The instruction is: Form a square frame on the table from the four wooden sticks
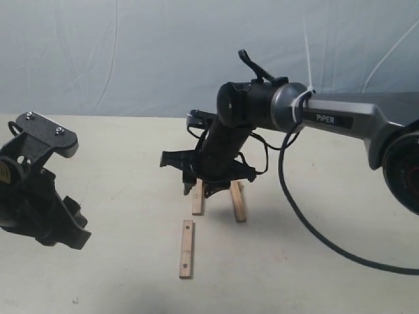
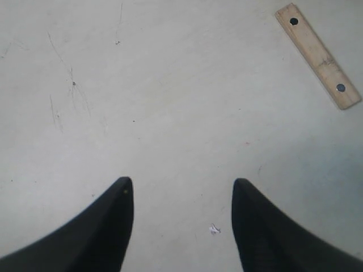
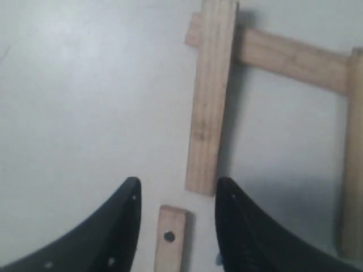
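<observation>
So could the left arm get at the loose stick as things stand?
Probably yes. The loose stick lies flat on the table, with nothing between it and the open, empty left gripper. The right gripper hangs over one end of it, though, which might crowd the approach.

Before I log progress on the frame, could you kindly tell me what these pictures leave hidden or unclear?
1. Exterior view: the right gripper hides the far ends of the left stick and right stick, and nearly all of the cross stick.
2. Right wrist view: the right stick and the loose stick run off the picture's edge.
3. Left wrist view: only the loose stick shows; the others lie outside it.
</observation>
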`<state>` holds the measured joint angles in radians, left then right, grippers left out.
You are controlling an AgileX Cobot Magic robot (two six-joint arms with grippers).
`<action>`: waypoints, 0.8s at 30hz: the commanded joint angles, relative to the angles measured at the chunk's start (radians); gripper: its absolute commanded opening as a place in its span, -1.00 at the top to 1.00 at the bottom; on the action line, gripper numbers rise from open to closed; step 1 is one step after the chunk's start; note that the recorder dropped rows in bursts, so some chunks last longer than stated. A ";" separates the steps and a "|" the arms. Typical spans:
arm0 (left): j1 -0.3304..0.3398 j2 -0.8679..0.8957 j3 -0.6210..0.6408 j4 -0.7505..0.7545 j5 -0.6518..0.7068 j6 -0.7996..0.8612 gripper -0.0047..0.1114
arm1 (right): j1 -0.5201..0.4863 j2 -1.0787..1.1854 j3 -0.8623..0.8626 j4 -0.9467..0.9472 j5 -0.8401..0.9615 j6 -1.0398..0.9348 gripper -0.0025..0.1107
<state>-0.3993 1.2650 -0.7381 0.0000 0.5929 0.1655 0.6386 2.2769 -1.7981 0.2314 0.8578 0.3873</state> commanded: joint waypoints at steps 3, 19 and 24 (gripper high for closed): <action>0.000 -0.010 0.002 0.000 -0.006 -0.007 0.05 | 0.088 -0.014 -0.004 -0.006 0.071 -0.014 0.23; 0.000 -0.010 0.002 -0.016 -0.004 -0.007 0.05 | 0.170 -0.016 -0.002 -0.147 0.231 0.164 0.23; 0.000 -0.010 0.002 -0.023 -0.004 -0.007 0.05 | 0.193 -0.016 -0.002 -0.134 0.187 0.204 0.23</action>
<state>-0.3993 1.2650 -0.7381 -0.0081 0.5929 0.1655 0.8173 2.2728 -1.7981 0.0990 1.0633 0.5587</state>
